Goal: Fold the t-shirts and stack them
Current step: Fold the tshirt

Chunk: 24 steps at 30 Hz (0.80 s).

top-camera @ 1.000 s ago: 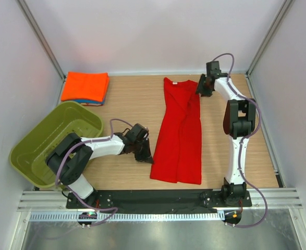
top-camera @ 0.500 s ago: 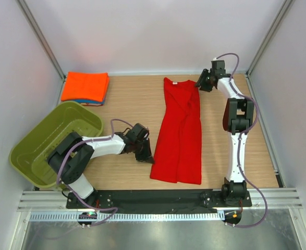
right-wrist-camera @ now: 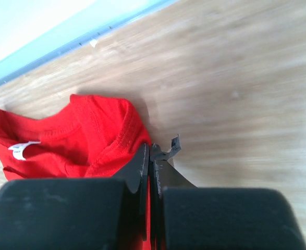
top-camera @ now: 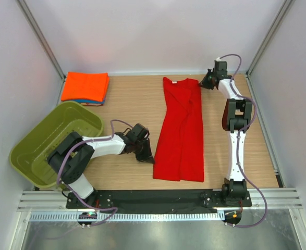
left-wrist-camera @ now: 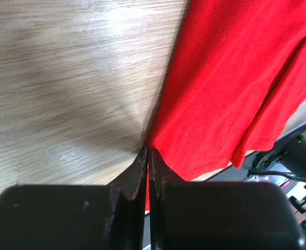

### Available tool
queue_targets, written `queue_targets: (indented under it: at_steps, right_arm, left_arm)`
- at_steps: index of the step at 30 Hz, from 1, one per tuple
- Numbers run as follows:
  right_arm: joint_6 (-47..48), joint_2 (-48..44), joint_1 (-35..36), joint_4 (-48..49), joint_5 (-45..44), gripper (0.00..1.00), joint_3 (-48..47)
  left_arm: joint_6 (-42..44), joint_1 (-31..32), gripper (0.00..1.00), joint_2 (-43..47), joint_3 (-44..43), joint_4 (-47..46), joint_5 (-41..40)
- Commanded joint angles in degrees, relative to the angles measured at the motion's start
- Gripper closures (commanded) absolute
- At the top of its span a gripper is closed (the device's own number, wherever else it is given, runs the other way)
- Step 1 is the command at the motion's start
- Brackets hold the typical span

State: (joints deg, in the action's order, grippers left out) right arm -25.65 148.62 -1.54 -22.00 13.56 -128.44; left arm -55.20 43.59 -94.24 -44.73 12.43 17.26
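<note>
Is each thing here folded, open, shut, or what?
red t-shirt: flat, folded into a long strip
orange t-shirt: folded, top of pile
blue t-shirt: folded, under the orange one
basket: upright, no shirts visible inside
left fingers: shut on the red t-shirt's side edge
right fingers: shut on its collar end

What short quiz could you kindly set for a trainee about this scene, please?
1. True or false: the orange t-shirt lies inside the green basket.
2. Pick one. The left pincer is shut on: A, the side edge of the red t-shirt; B, the basket's rim; C, nothing.
3. Fill the gap: the right pincer is shut on the red t-shirt beside its ____.

Key: 1 false, it lies folded on the table beyond the basket; 2 A; 3 collar.
</note>
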Motion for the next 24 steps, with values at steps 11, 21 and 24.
queue_targets:
  at_steps: [11,21,24]
  right_arm:
    - [2.01,-5.78,-0.04,-3.57,-3.62,0.53,-3.06]
    - [-1.86,-33.1,6.26,-21.48,-10.39,0.47,16.62]
    - [-1.16,-43.39,13.37,-22.04,-13.29,0.48,29.09]
  left_arm:
    - [-2.63,2.37,0.96,-0.43,1.31,3.39,-4.87]
    - [5.01,-0.26,0.72,0.9,-13.61,12.18,-11.28]
    - [7.82,-4.82,0.72,-2.17,-21.43,13.06,-9.62]
